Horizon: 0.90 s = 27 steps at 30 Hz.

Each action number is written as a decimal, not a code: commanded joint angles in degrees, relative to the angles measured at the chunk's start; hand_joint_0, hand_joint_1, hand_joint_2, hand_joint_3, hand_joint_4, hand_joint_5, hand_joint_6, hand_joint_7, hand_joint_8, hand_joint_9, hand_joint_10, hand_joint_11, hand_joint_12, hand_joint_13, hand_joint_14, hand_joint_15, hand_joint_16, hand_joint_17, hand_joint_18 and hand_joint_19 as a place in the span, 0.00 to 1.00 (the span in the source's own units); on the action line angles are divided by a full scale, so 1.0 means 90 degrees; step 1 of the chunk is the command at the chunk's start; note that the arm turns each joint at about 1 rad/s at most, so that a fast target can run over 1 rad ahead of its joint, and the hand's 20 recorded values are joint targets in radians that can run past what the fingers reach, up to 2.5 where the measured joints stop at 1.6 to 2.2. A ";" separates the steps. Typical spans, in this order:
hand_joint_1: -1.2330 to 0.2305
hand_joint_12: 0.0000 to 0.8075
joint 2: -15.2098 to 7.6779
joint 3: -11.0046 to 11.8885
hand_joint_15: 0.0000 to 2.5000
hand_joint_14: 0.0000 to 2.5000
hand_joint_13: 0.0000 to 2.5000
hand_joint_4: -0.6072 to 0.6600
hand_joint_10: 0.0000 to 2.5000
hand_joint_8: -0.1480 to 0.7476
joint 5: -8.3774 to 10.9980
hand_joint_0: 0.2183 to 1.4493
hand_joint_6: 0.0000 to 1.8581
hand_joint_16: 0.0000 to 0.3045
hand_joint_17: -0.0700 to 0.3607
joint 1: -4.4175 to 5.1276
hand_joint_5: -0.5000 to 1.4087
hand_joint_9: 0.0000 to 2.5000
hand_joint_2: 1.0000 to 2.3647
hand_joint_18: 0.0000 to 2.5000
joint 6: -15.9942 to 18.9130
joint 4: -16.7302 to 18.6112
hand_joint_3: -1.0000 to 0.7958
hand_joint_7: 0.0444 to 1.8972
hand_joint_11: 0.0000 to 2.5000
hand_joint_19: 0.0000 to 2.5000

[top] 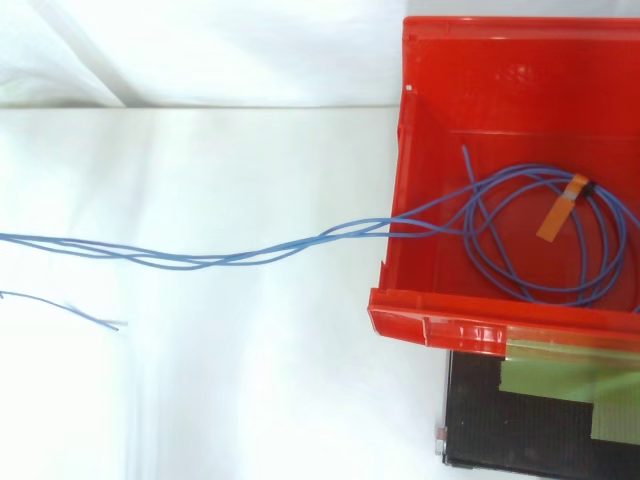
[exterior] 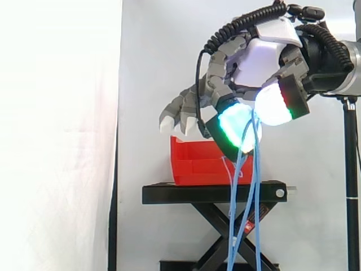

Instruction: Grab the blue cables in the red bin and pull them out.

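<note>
Pinching blue cables (exterior: 257,169), seemingly, the hand (exterior: 259,62) hangs clear of the red bin (exterior: 194,164).

blue cables (top: 212,262) trailing from red bin (top: 450,325)

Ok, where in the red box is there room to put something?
From above, the red bin has bare floor between the wall at the view's top and the coil of blue cables. The coil, with its orange tag, crowds the rest; strands cross the left wall, pinched by the hand.
</note>
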 commanded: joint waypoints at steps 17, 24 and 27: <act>0.29 0.35 -0.0006 -0.0028 0.15 0.01 0.21 0.61 0.01 0.43 0.0562 0.58 0.40 0.11 0.35 0.0179 0.67 0.32 0.00 0.16 0.2096 0.0112 0.00 0.34 0.22 0.21; 0.29 0.35 0.0004 -0.0175 0.15 0.01 0.21 0.61 0.01 0.43 0.0737 0.58 0.39 0.11 0.35 0.0189 0.67 0.32 0.00 0.16 0.2624 0.0112 0.00 0.34 0.22 0.21; 0.29 0.35 -0.0006 -0.0351 0.15 0.01 0.21 0.60 0.01 0.43 0.0767 0.58 0.39 0.11 0.34 0.0189 0.68 0.33 0.00 0.16 0.2897 0.0112 0.00 0.34 0.22 0.22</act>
